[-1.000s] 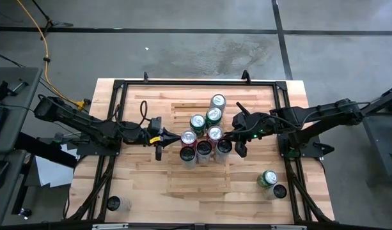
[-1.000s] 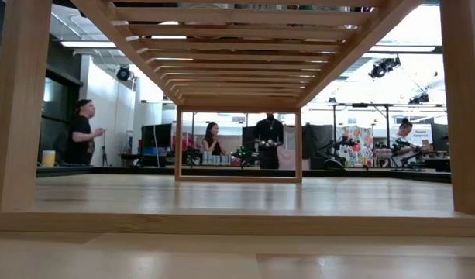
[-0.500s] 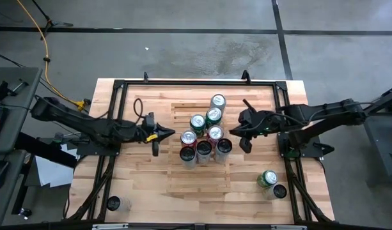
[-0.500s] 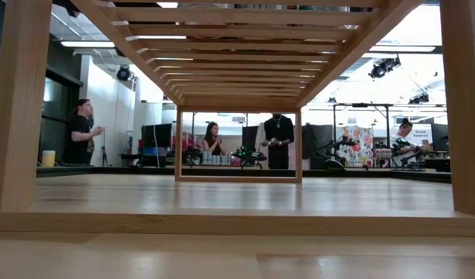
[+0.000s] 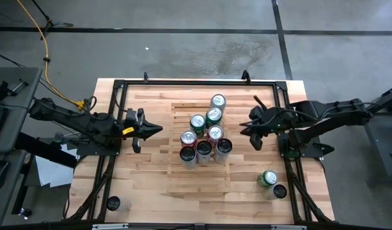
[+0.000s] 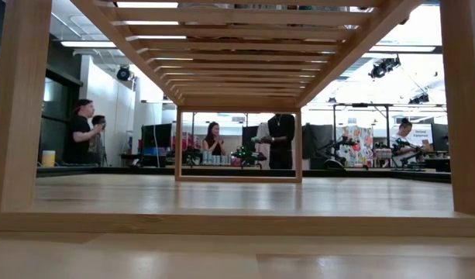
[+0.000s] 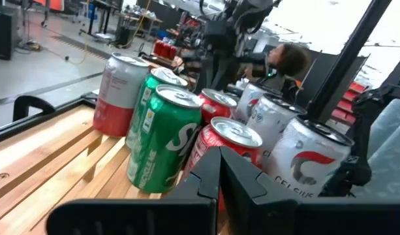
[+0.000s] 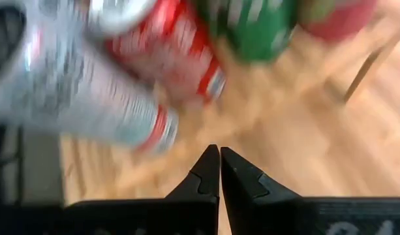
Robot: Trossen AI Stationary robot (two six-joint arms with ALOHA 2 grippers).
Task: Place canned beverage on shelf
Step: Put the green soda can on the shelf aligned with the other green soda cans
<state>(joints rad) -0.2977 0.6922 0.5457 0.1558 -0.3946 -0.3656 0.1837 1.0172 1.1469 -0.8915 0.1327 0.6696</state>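
I am holding my left hand (image 5: 158,129) and right hand (image 5: 242,126) closed and empty either side of the cans (image 5: 203,133) clustered on the shelf (image 5: 183,179), clear of them.

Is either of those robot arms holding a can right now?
No. Seen from above, the left tool and right tool are both shut and empty, off to either side of the cans.
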